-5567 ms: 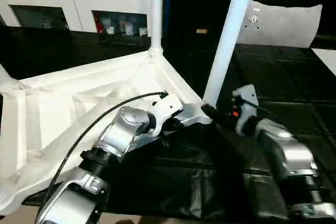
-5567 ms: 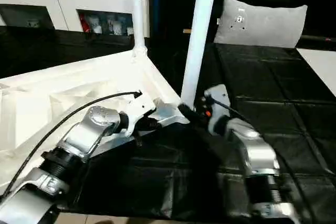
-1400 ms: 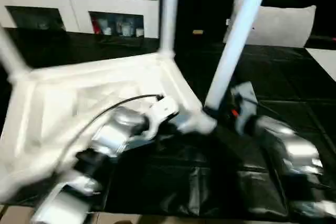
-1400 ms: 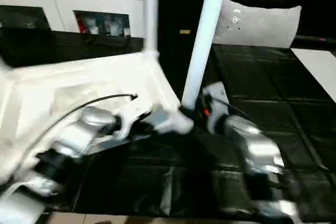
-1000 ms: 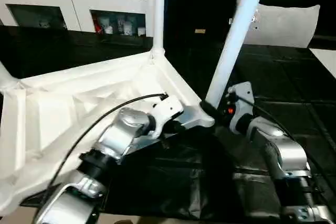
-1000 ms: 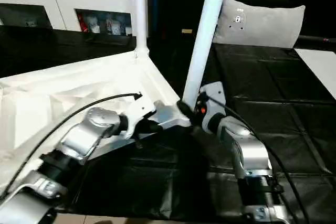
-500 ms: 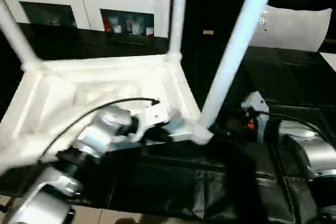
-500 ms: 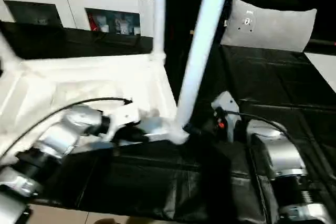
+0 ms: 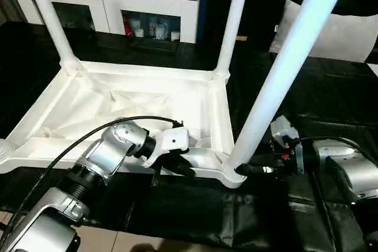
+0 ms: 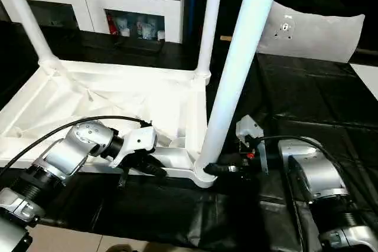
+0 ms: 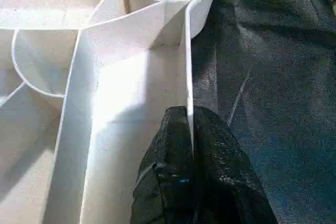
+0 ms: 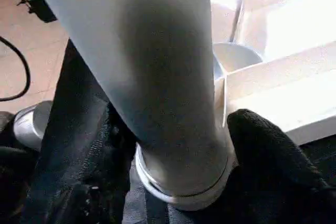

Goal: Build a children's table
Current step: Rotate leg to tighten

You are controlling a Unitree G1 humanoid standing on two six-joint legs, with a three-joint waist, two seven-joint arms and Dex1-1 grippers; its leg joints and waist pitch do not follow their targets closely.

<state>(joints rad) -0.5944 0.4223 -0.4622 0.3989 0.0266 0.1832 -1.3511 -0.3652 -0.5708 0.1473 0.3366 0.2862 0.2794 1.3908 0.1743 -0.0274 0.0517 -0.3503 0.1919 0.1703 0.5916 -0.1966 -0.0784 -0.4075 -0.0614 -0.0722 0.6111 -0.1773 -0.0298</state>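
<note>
Compared with several seconds ago, the tabletop has swung round so its near long rim now runs roughly along the front edge of the black sheet it lies on, and three legs are in sight where two were plain before. It lies upside down, ribbed underside up, with those legs standing upright out of its corner sockets. The left pincer is closed on the thin outer rim of the tabletop close to the near corner, one black finger on each side of the wall. The right pincer stands part open around the base of the near leg, its fingers on either side of the tube just above the socket collar; whether they press on it cannot be told. That leg leans to the right as it rises. A white cabinet stands behind the tabletop, and a grey pillow lies toward the far right corner of the sheet.
</note>
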